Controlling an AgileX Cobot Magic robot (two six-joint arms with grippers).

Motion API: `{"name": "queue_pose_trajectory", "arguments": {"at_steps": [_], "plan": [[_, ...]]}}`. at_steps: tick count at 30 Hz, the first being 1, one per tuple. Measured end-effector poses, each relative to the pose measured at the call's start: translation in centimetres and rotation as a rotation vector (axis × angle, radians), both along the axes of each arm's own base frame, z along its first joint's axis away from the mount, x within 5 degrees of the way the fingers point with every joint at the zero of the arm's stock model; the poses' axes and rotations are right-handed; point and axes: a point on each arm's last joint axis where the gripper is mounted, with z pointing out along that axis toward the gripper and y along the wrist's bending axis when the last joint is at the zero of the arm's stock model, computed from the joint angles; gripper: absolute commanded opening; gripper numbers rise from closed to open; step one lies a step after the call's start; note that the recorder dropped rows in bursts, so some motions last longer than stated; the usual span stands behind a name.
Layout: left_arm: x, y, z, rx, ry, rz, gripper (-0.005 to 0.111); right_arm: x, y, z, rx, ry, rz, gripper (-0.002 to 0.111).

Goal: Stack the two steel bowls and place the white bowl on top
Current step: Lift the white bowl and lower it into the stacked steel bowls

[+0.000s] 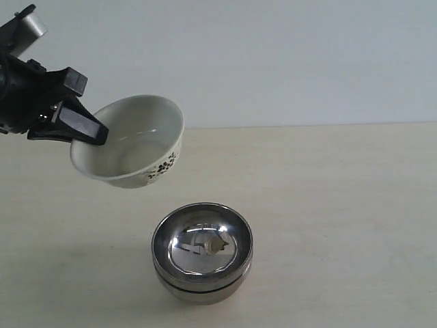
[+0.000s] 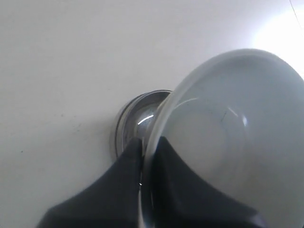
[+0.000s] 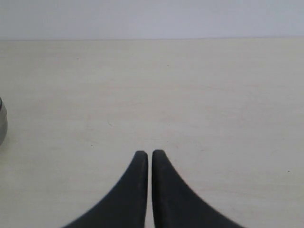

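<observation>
Two steel bowls (image 1: 202,251) sit nested, one inside the other, on the table near the front middle. Above and to their left hangs the white bowl (image 1: 133,143), tilted, its dark pattern facing the front. My left gripper (image 1: 87,127) is shut on its rim, one finger inside and one outside. In the left wrist view the white bowl (image 2: 232,137) fills the frame beside my left gripper (image 2: 148,140), and the steel bowls (image 2: 137,118) show partly behind it. My right gripper (image 3: 149,154) is shut on nothing, low over bare table; the exterior view does not show it.
The pale table (image 1: 341,205) runs back to a light wall. A sliver of a steel bowl (image 3: 2,121) shows at the edge of the right wrist view.
</observation>
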Motion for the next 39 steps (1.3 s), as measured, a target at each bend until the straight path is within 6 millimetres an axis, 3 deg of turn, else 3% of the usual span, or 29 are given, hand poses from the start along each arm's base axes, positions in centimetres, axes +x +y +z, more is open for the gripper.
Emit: {"name": "queue_pose_trajectory", "arguments": {"at_steps": [8,16,27,33,39], "plan": [[-0.1,-3.2,-1.2,0.005,0.011,-0.086,0.004,0.0,0.0,0.0,0.0,0.0,0.0,0.0],[1.5,-5.8,-5.3,0.038,0.073,-0.119,0.004,0.0,0.0,0.0,0.0,0.0,0.0,0.0],[3.3,-6.5,-10.6,0.05,0.185,-0.111,0.004,0.0,0.0,0.0,0.0,0.0,0.0,0.0],[3.8,-7.1,-12.1,0.003,0.192,-0.133,0.004,0.0,0.0,0.0,0.0,0.0,0.0,0.0],[3.9,-7.0,-12.3,0.028,0.182,-0.139,0.004,0.0,0.0,0.0,0.0,0.0,0.0,0.0]]}}
